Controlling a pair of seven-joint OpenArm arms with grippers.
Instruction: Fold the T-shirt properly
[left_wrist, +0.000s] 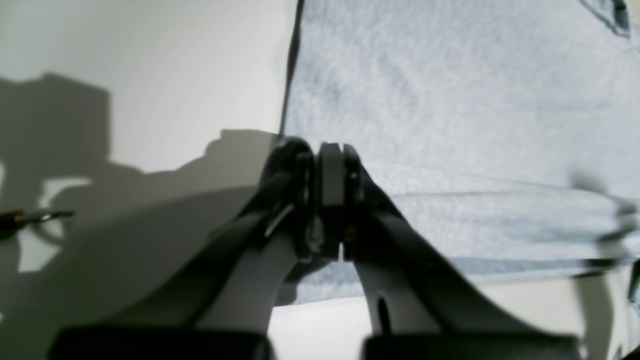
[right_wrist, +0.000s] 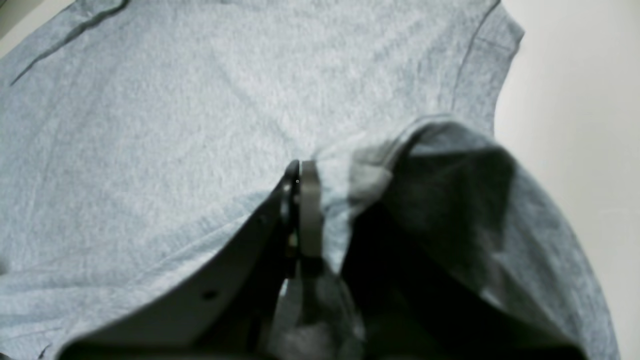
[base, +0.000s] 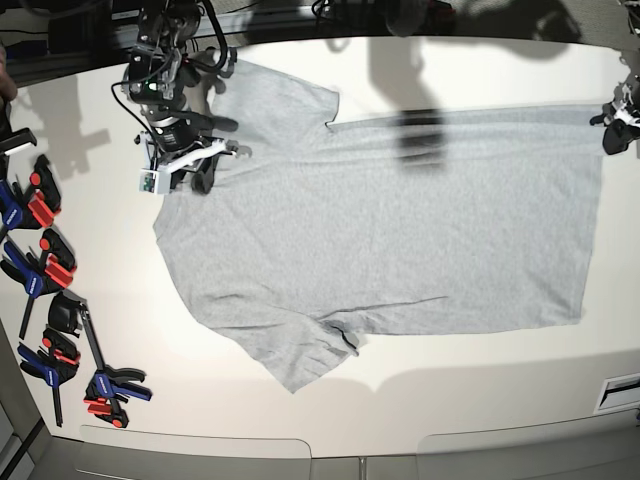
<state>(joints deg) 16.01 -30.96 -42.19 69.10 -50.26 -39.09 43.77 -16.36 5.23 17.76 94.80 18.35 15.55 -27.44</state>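
Observation:
The light grey T-shirt (base: 380, 230) lies spread flat on the white table (base: 460, 400), plain side up, collar end to the left and hem to the right in the base view. My right gripper (base: 205, 165) sits at the shirt's upper-left shoulder. In the right wrist view it (right_wrist: 301, 170) is shut on a bunched fold of the T-shirt (right_wrist: 150, 125), which drapes over one finger. My left gripper (base: 618, 118) is at the hem's far right corner. There it (left_wrist: 317, 150) is shut, pinching the edge of the T-shirt (left_wrist: 450, 100).
Several blue, red and black clamps (base: 50, 270) lie along the table's left edge. Cables and dark gear crowd the back edge behind the right arm (base: 165, 70). A slotted white piece (base: 620, 390) sits at the front right corner.

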